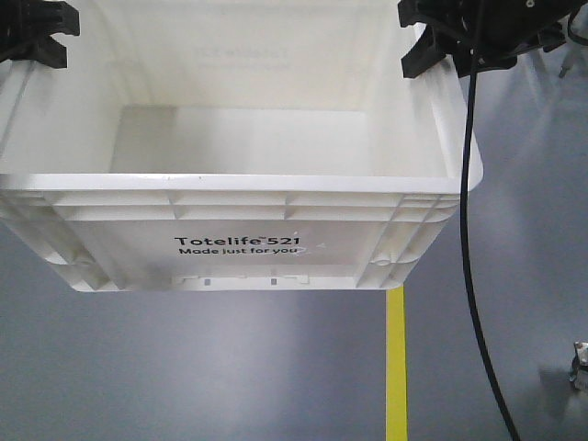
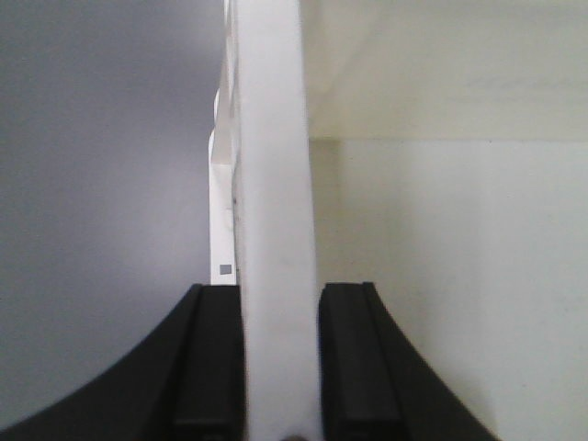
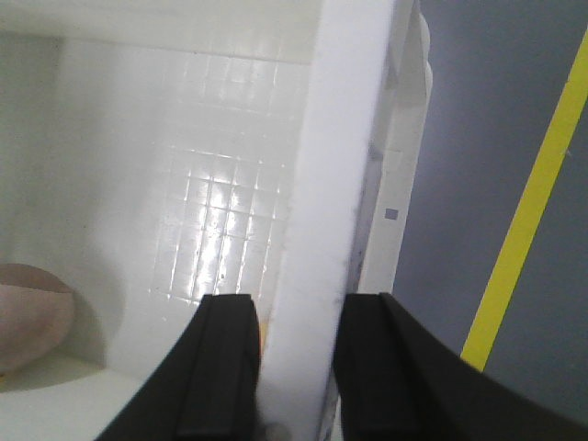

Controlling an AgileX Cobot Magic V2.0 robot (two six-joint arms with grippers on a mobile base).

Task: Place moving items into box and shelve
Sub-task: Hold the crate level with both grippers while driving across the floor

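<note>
The white box [image 1: 239,216] with the print "Totelife 521 Made just for you" hangs above the grey floor, held by both arms. My left gripper [image 1: 32,32] is shut on the box's left wall [image 2: 276,184], one finger [image 2: 216,358] outside and one inside. My right gripper [image 1: 441,41] is shut on the box's right wall [image 3: 322,230], one finger [image 3: 220,367] inside and one outside. A pale pinkish round item [image 3: 32,317] lies inside the box at its corner; the front view does not show it.
The grey floor [image 1: 184,367] lies below the box. A yellow floor line [image 1: 396,367] runs toward me and also shows in the right wrist view [image 3: 528,211]. A black cable [image 1: 473,257] hangs from the right arm. A small object [image 1: 579,363] stands at the right edge.
</note>
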